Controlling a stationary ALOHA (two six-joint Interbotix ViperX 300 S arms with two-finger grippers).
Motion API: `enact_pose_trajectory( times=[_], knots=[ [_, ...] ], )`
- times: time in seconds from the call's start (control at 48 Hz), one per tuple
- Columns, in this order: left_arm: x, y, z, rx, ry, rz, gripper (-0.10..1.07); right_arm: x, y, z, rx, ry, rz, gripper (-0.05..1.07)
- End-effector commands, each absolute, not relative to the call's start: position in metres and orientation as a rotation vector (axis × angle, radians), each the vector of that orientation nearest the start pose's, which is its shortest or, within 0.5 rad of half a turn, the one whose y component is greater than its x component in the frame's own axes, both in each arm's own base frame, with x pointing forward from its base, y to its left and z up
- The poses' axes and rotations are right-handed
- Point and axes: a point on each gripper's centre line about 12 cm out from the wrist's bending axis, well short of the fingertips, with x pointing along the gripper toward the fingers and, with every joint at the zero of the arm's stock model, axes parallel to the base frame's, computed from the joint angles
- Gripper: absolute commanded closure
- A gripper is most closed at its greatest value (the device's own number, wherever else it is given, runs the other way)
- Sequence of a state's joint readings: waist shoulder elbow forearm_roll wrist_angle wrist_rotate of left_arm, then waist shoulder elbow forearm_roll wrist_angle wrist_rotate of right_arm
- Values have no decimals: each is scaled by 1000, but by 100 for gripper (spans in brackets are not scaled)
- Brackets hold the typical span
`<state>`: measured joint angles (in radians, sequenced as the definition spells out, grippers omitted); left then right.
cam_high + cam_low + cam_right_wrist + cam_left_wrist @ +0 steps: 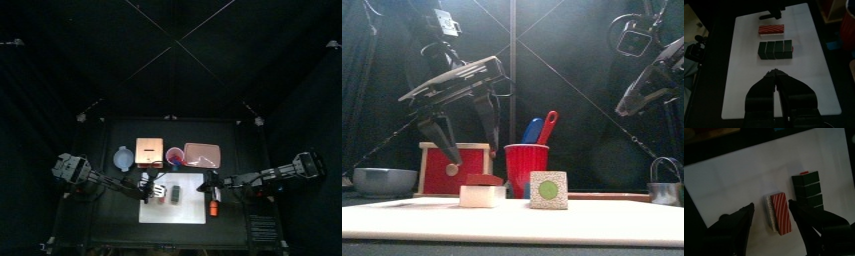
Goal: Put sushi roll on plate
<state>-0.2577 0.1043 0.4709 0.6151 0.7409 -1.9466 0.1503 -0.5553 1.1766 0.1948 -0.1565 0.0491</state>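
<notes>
Sushi roll [775, 50] is seen lying on the white board [817, 85], dark and cut in four parts, just beside a red striped piece [781, 213]. In the top and front views is the pink plate [203, 153] shown, at the far side of the table, apart from the roll. The left gripper [771, 205] is held spread wide over the red striped piece. The right gripper [775, 74] is pressed together, near the roll but not touching it. A green round end of the roll is shown only from the front.

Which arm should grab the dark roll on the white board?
Left, probably. The left gripper hangs open over the striped piece beside the dark roll; the right gripper is shut and sits at the board's right edge.
</notes>
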Motion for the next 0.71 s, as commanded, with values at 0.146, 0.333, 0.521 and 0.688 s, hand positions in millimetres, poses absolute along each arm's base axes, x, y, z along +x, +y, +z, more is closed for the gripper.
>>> enact_pose_trajectory(
  times=[0.146,0.333,0.521,0.688],
  knots=[
    [381,-45,183,-762,686,794,6,238,42,214,276,444,94,100],
    [370,-39,209,-520,560,668,6,229,48,226,393,469,110,100],
    [350,-41,220,-392,503,507,6,226,51,223,461,496,106,100],
    [332,-38,214,-392,508,475,6,226,52,218,496,512,96,100]
  ],
)
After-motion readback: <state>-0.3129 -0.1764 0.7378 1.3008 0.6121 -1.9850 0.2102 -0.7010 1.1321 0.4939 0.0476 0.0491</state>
